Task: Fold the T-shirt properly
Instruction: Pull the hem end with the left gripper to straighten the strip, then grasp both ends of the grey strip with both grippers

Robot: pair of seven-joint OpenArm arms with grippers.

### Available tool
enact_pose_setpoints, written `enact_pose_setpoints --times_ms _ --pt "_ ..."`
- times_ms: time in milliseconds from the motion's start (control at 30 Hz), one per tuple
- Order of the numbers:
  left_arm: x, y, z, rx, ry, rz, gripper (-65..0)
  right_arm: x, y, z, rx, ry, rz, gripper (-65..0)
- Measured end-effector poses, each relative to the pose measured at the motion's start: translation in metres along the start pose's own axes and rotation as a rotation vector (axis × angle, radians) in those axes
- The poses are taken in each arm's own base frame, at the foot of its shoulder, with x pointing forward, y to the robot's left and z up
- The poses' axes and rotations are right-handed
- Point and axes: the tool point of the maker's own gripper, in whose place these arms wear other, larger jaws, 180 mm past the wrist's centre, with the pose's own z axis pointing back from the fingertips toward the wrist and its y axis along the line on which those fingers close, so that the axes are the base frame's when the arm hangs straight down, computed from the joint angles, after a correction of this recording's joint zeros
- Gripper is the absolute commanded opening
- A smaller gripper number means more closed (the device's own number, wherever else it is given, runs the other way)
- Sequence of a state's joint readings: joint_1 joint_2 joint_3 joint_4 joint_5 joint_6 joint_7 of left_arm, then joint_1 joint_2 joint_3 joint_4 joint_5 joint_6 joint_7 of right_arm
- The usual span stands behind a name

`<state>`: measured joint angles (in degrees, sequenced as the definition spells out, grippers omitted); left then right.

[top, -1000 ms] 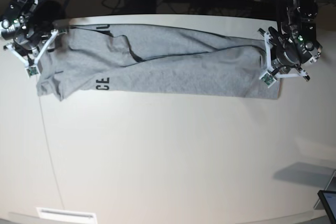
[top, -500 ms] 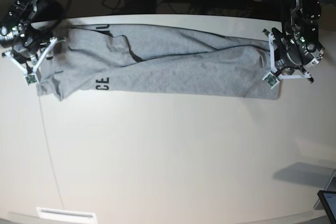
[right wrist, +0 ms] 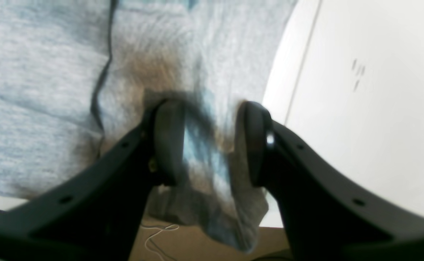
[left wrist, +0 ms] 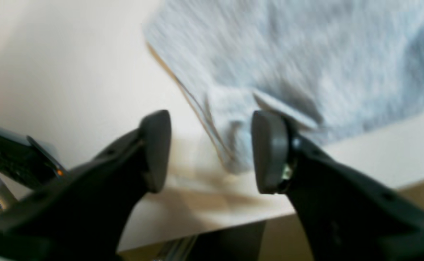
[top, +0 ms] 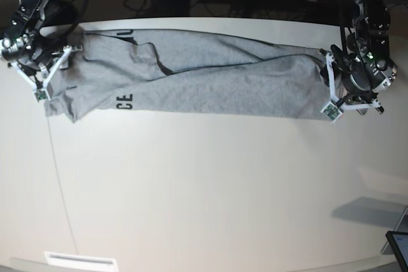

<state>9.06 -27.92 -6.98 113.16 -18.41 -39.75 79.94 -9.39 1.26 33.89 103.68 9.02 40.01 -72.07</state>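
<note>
shirt (top: 210,81) just let go by left hand (left wrist: 212,152), now open at its end; right hand (right wrist: 208,145) open too. long fold done, flat on worktop (top: 210,195).

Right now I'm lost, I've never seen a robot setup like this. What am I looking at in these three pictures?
A two-armed robot at a pale table. One picture looks down from overhead; the other two come from cameras mounted on each wrist, looking past the black fingers. A grey T-shirt with black lettering lies stretched out in a long band. The left claw stands open at the shirt's corner, gripping nothing. The right claw is open too, its fingers either side of the shirt's other end, where cloth droops over the table edge.
</note>
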Motion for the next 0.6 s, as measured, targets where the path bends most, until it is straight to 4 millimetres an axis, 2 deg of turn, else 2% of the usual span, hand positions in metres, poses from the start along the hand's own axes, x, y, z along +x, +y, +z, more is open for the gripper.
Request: enact_pose_setpoints --times_ms 100,200,233,267,367,400,467,533,600 --pt "0.007 0.005 0.0 0.015 -0.023 0.06 -28.4 0.0 0.0 0.0 0.0 -0.001 0.001 -39.2" --pt "0.025 0.001 -0.002 0.001 -0.077 0.096 -29.2 0.001 0.001 0.0 0.0 -0.002 0.006 -39.2" --pt "0.029 -0.001 -0.004 -0.01 -0.085 0.109 -31.9 0.002 0.0 0.001 -0.003 -0.006 0.009 -39.3" --pt "0.031 -0.004 -0.007 -0.02 -0.088 0.118 -37.5 0.004 -0.002 0.004 -0.013 -0.009 0.018 -39.3" --pt "0.033 -0.005 -0.008 -0.026 -0.091 0.129 -60.1 0.017 -0.012 0.015 -0.054 -0.065 0.043 -39.3" --pt "0.033 -0.004 -0.009 -0.019 -0.086 0.129 -65.0 0.021 -0.013 0.019 -0.063 -0.082 0.048 -39.3" --pt "0.03 -0.001 -0.009 0.006 -0.066 0.125 -65.0 0.026 -0.016 0.026 -0.084 -0.1 0.063 -39.3" --pt "0.018 0.001 -0.012 0.049 -0.001 0.12 -65.0 0.035 -0.014 0.03 -0.097 -0.103 0.133 -39.3" --pt "0.009 -0.002 -0.016 0.058 0.045 0.105 -65.0 0.047 -0.001 0.028 -0.07 -0.117 0.213 -39.3"
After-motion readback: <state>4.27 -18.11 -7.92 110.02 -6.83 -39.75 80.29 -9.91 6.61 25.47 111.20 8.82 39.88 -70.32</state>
